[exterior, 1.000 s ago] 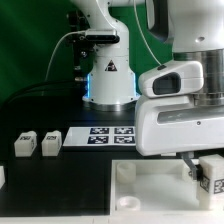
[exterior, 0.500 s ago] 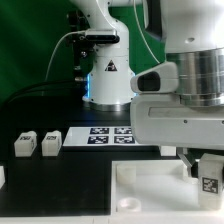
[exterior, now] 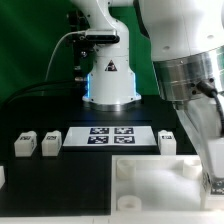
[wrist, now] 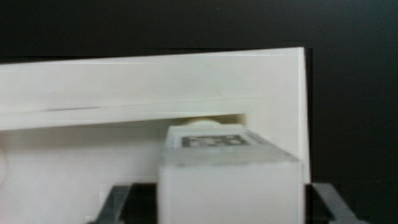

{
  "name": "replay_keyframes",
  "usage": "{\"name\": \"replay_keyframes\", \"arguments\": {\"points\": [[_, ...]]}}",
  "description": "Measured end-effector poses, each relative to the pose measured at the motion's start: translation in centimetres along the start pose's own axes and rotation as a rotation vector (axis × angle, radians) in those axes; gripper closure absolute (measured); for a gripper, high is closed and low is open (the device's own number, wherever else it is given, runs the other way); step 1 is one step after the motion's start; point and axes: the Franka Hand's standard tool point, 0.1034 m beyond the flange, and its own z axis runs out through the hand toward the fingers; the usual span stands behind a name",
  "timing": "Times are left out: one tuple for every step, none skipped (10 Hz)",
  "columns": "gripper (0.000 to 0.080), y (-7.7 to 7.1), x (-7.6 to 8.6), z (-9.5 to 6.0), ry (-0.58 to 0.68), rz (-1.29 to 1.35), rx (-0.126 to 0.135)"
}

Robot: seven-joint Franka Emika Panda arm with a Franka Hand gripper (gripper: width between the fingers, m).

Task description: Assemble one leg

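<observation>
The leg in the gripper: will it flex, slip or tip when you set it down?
The leg looks like a solid plastic block, so it probably won't flex. Its smooth faces could slip between the fingers. Being taller than wide, it may tip on the tray unless seated properly.

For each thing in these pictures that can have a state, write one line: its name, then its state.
gripper: shut on the leg, over the tray.
leg: held upright, tag showing.
tray: flat on the table, sockets up.
two spare legs: lying side by side, untouched.
marker board: flat on the table.
</observation>
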Motion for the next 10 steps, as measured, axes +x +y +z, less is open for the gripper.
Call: {"name": "replay_keyframes", "arguments": {"points": [[0.0504,0.02,0.08,0.04,-0.006,0.108,0.001],[0.0504,0.02,0.24,0.01,-0.004,0.174,0.001],[0.0504,0.09,0.28,-0.03,0.001,0.219,-0.003],[0.0504,0.07,0.49,-0.15,0.009,0.237,-0.004],[0.0504,0.14,0.59,-0.05,0.011,0.219,-0.005],[0.0432,0.22,0.52,0.01,0.011,0.217,-0.007],[0.0246,0.22,0.51,0.01,0.011,0.216,-0.007],[0.0246,0.23,0.50,0.02,0.011,0.215,-0.007],[0.0170,0.24,0.48,0.03,0.011,0.214,-0.007],[0.0155,0.25,0.44,0.04,0.011,0.211,-0.008]]}}
